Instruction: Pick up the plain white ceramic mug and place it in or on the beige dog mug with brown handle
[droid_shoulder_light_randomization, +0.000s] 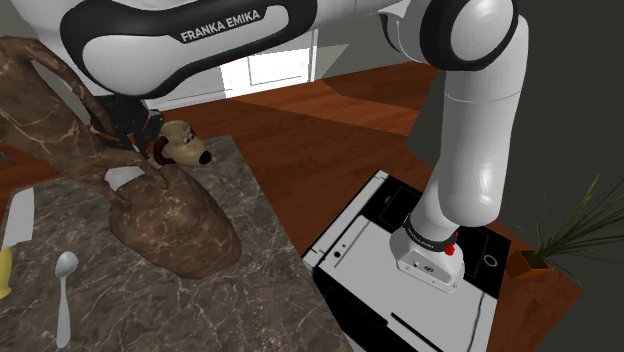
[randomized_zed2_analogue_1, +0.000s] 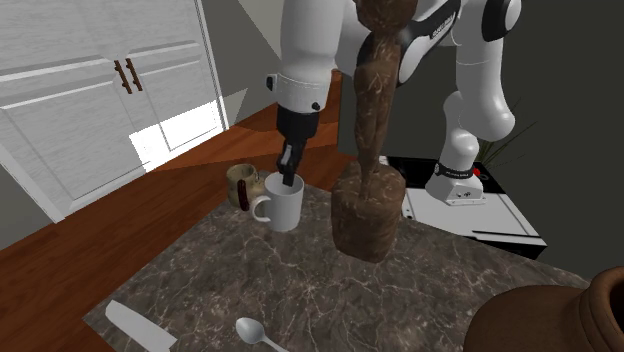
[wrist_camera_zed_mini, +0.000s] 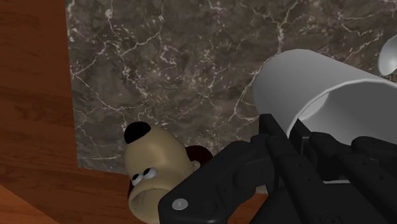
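The white mug (randomized_zed2_analogue_1: 283, 208) stands upright on the marble worktop (randomized_zed2_analogue_1: 250, 285) near its edge, just beside the dog mug (randomized_zed2_analogue_1: 242, 185); the end effector (randomized_zed2_analogue_1: 290, 180) reaches down from above into its mouth; in the wrist view it is closed on the mug's wall at the rim.

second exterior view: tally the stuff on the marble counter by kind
mugs: 2 (white mug, dog mug)
brown vessels: 2 (tall vase, jar)
knife: 1
spoon: 1
total: 6
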